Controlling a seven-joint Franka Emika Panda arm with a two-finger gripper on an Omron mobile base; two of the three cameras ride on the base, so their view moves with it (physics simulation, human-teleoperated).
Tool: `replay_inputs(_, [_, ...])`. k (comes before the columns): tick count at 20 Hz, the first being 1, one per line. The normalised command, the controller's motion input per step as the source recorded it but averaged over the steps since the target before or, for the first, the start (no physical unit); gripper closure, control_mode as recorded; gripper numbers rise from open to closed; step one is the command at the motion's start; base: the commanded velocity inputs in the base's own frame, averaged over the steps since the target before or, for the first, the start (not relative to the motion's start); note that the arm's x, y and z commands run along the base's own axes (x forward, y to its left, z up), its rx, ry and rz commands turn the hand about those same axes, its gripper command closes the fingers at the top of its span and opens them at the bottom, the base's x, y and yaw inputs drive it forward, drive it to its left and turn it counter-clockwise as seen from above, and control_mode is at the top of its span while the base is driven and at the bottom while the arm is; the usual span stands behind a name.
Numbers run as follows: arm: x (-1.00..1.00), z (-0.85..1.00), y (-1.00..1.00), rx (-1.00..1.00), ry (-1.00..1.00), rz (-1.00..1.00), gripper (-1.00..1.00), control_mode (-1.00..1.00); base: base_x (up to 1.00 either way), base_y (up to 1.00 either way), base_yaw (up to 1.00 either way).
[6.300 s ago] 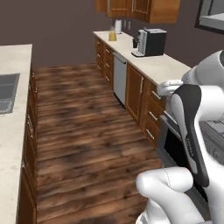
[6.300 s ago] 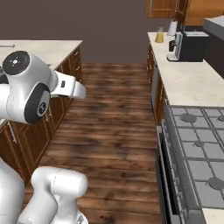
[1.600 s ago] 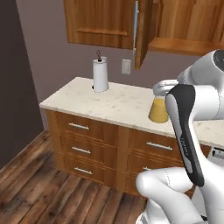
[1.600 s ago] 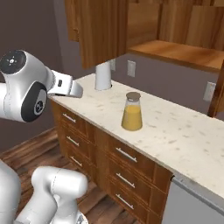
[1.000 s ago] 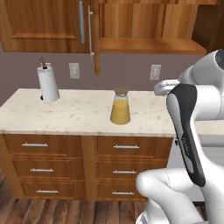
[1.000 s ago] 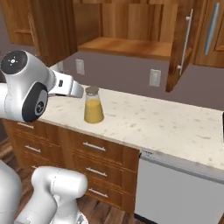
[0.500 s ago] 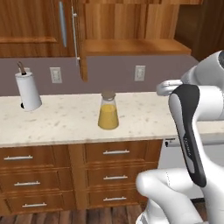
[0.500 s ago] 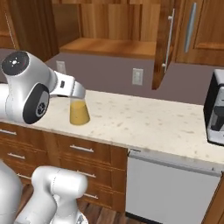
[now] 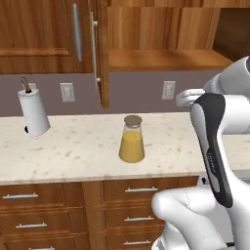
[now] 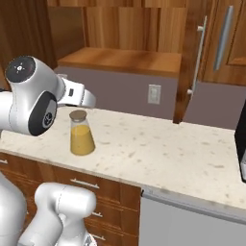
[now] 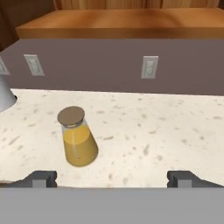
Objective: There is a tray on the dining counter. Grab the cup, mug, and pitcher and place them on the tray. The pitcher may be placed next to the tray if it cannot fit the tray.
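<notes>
Early in the task: pitcher (image 9: pixel 132 139) of orange liquid standing upright, untouched, mid-counter near the front edge of a speckled wall counter (image 9: pixel 73 149). Gripper (image 11: pixel 112 178) spread fully wide and empty, well short of it. Paper towel roll (image 9: pixel 32 114) far left.

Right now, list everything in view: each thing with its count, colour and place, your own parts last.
pitcher: one, clear glass with orange liquid and a brown lid, upright near the counter's front edge.
paper towel roll: one, white, at the counter's left end by the wall.
counter: one, beige speckled, over wooden drawers.
wall outlets: three, pale, on the grey wall above the counter.
upper cabinets: brown wood, with metal handles.
coffee machine: one, dark, at the right edge of the right base view.
gripper: one, dark fingertips, open, holding nothing, short of the pitcher.
</notes>
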Motion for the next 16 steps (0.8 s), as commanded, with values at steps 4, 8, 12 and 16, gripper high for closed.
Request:
replay_inputs(4, [0.0, 0.0, 0.0, 0.0, 0.0, 0.0, -1.0, 1.0, 0.33, 0.69, 0.0])
replay_inputs(8, [0.0, 0.0, 0.0, 0.0, 0.0, 0.0, -1.0, 1.0, 0.27, 0.25, -0.01])
replay_inputs(12, [0.0, 0.0, 0.0, 0.0, 0.0, 0.0, -1.0, 1.0, 0.33, 0.0, -0.03])
replay_inputs(16, [0.0, 0.0, 0.0, 0.0, 0.0, 0.0, -1.0, 1.0, 0.33, 0.0, -0.05])
